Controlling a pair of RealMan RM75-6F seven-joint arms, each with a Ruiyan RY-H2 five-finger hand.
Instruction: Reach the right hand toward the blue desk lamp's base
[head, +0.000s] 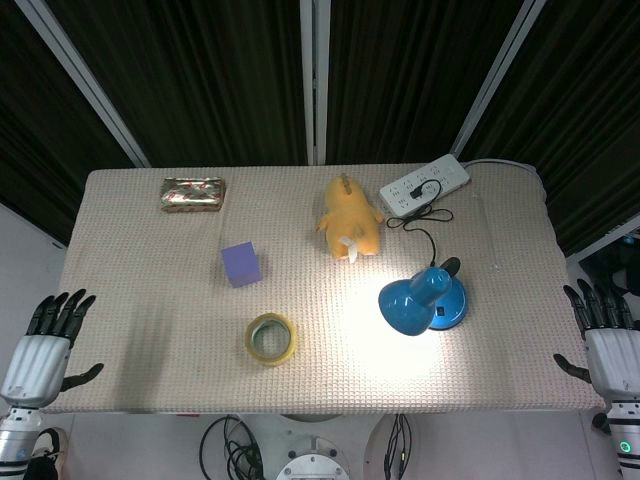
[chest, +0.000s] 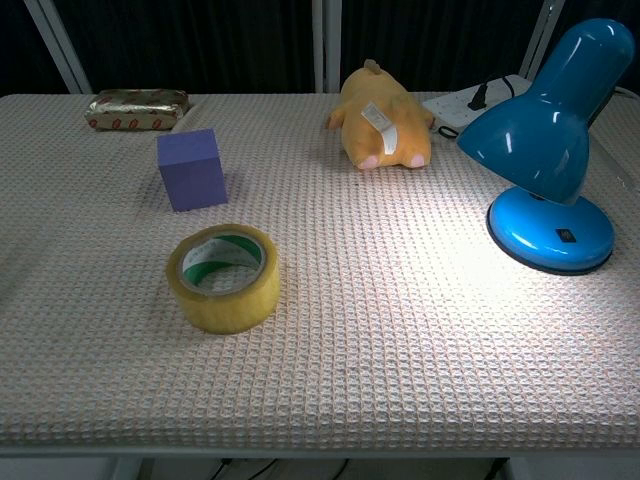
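right hand (head: 605, 335) hangs off the table's right edge, fingers spread and holding nothing, well apart from the blue desk lamp (head: 424, 298) (lit, shade tipped down), whose round base (chest: 551, 231) sits on the cloth-covered table (head: 150, 330). left hand (head: 45, 340) is likewise spread at the left edge. a yellow tape roll (chest: 224, 277) lies near the front.

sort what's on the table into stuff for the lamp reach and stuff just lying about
For the job: blue desk lamp, its base, right hand.

Lying about: yellow tape roll, purple cube, yellow plush toy, foil-wrapped packet, power strip.
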